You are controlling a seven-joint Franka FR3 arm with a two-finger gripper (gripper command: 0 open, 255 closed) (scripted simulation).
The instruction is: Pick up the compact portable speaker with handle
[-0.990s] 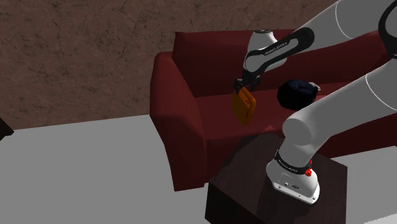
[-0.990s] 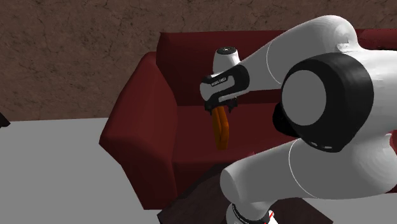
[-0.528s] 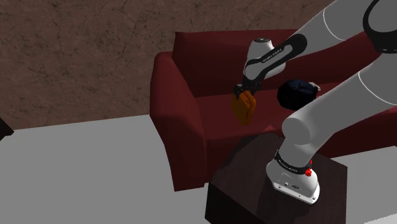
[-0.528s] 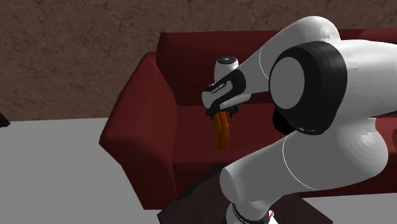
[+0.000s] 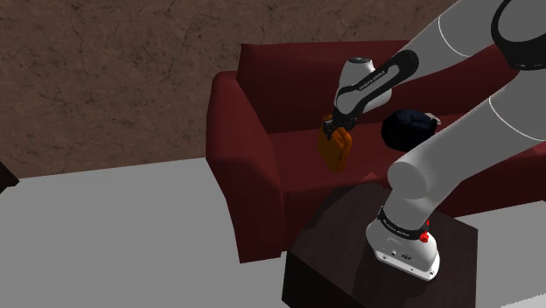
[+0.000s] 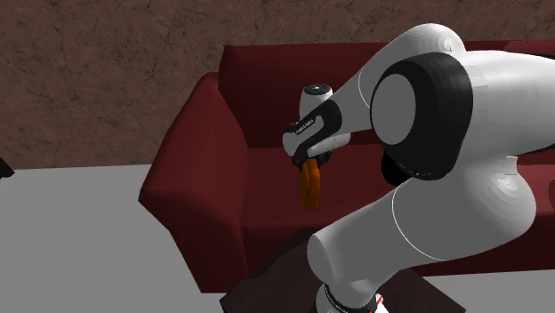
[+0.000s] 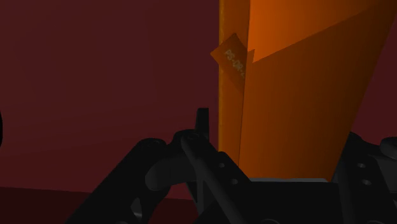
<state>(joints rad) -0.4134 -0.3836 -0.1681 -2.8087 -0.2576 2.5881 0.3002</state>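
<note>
An orange speaker (image 5: 335,150) stands upright on the seat of a dark red sofa (image 5: 254,157), near its armrest. In the second exterior view the speaker (image 6: 309,188) appears edge-on and narrow. My black gripper (image 5: 335,130) comes down onto the speaker's top from above, also seen as the gripper (image 6: 309,162) in the second exterior view. From the wrist, the orange speaker (image 7: 299,95) sits between the two fingers of the gripper (image 7: 280,130), which stand open on either side of it. The speaker rests on the seat cushion.
A dark, rounded object (image 5: 409,127) lies on the sofa seat to the shoulder view's right of the speaker. The dark stand (image 5: 332,254) is right in front of the sofa. Grey floor (image 5: 114,236) spreads to the left, and a brown wall (image 5: 105,79) stands behind.
The hand has sunk a little lower onto the speaker's top and the fingers are still open around it. The speaker has stayed in place on the seat.
</note>
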